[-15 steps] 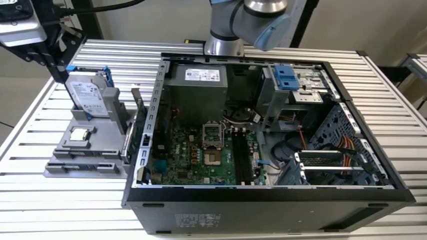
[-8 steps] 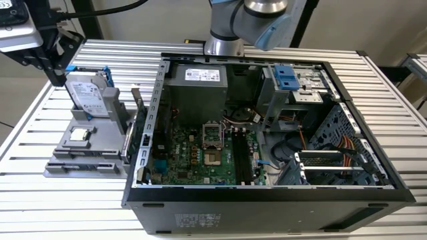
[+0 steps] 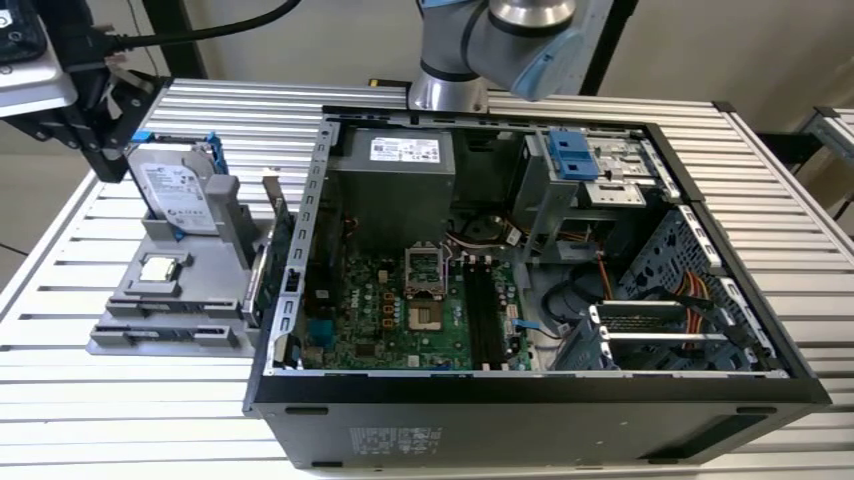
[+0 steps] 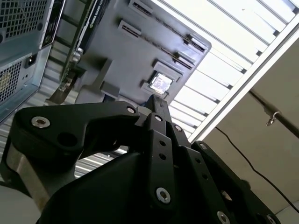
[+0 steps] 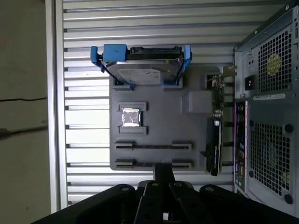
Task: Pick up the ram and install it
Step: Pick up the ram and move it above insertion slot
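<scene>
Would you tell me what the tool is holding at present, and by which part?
Nothing, it seems: the tool is shut and empty, above the grey tray.

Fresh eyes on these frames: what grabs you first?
The open computer case dominates the exterior view, its motherboard exposed. On that view's left sits a grey parts holder with a hard drive in a blue bracket and a silver processor chip. In the first wrist view the gripper hangs above that holder.
</scene>
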`<state>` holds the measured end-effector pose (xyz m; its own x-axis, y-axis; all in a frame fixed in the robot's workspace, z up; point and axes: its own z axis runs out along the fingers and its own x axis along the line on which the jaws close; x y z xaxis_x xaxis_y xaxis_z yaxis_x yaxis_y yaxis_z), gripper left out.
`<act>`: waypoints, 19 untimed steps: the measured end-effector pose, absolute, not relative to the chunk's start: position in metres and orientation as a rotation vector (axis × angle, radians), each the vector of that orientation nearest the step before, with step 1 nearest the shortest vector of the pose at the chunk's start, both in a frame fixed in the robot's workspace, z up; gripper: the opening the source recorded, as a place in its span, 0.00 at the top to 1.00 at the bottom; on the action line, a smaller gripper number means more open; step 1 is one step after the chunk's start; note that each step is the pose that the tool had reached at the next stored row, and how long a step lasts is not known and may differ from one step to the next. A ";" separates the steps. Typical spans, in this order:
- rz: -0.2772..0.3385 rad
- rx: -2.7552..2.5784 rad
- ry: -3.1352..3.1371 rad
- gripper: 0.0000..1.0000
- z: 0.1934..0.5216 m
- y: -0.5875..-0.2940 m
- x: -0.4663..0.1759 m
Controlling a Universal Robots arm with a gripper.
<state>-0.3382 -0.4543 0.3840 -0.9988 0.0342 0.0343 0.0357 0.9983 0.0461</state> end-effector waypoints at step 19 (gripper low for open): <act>-0.072 -0.054 -3.102 1.00 0.382 -0.473 -0.338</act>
